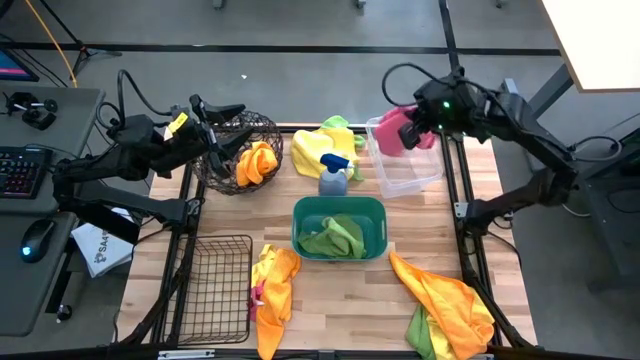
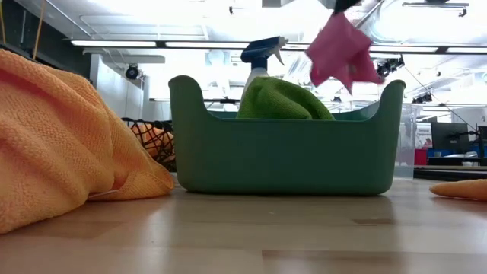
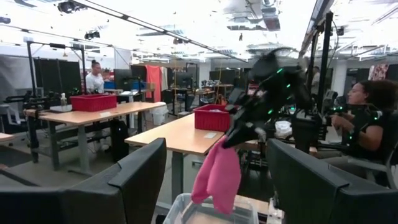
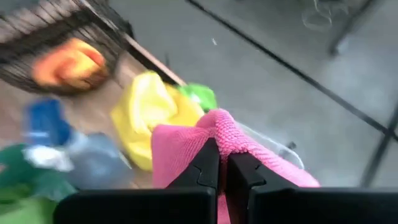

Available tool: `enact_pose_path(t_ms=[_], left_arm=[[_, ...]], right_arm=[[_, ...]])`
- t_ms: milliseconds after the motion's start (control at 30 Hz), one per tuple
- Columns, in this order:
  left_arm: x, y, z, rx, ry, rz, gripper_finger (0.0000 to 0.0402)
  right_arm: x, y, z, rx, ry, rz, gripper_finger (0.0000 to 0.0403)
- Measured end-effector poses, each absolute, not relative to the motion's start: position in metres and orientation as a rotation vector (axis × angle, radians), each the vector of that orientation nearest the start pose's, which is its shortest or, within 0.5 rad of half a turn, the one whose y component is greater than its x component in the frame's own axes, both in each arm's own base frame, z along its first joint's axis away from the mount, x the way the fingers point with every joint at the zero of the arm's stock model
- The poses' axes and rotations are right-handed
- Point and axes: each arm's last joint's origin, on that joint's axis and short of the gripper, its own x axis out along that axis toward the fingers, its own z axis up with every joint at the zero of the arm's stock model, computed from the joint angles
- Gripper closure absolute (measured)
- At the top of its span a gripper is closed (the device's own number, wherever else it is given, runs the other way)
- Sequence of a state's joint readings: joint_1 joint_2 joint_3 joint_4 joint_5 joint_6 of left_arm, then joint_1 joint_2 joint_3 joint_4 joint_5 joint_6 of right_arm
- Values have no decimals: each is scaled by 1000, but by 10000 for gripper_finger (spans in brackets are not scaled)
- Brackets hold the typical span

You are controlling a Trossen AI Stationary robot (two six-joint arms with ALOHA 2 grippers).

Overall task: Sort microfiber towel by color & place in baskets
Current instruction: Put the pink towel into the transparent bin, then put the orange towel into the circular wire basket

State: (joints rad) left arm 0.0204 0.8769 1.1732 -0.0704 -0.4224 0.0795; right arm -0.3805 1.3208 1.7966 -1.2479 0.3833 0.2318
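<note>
My right gripper (image 1: 414, 122) is shut on a pink towel (image 1: 397, 130) above the clear plastic bin (image 1: 408, 170) at the far right. The towel also shows in the low view (image 2: 344, 49) and the left wrist view (image 3: 217, 177). My left gripper (image 1: 213, 138) is open and empty at the left rim of the round wire basket (image 1: 240, 150), which holds an orange towel (image 1: 257, 163). The teal tub (image 1: 340, 210) holds green towels (image 1: 335, 237). A yellow towel (image 1: 322, 148) lies on the table behind it. My right gripper pinches a bunched fold of the pink towel (image 4: 225, 132) between its two fingers (image 4: 208, 165). The towel is lifted clear and hangs slack below the fingers, its lower end (image 3: 214, 202) over the bin's opening (image 3: 186, 208).
A grey spray bottle with a blue top (image 1: 333, 175) stands between the yellow towel and the tub. The black rectangular wire basket (image 1: 215, 290) sits at the near left. Orange and yellow towels (image 1: 275, 290) and an orange and green pile (image 1: 450, 310) lie near the front edge.
</note>
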Motion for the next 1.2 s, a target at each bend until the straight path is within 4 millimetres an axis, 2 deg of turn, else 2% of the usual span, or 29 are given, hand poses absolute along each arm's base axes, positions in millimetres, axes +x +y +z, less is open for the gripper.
enact_pose_path(t_ms=[133,267,367,467,633,767,867,967,1200], left_arm=[[160,15,456,32,-205,451,138],[160,15,456,32,-206,451,138],[159,15,456,31,-205,459,138],[159,15,456,31,-205,460,138],[159,15,456,31,-205,461,138],[159,15,456,31,-205,462,138],[159,15,456,31,-205,462,138],[159,15,456,31,-205,462,138],[159,15,456,30,-205,462,138]], right_arm=[[186,-112,424,291,751,-835,403],[184,-126,382,356,705,-821,403],[181,-135,351,432,679,-873,403],[179,-141,322,534,681,-918,403],[184,-141,288,675,707,-840,403],[184,-140,280,708,730,-832,401],[182,-139,283,694,759,-839,381],[181,-138,290,668,787,-831,331],[174,-133,315,646,854,-823,171]])
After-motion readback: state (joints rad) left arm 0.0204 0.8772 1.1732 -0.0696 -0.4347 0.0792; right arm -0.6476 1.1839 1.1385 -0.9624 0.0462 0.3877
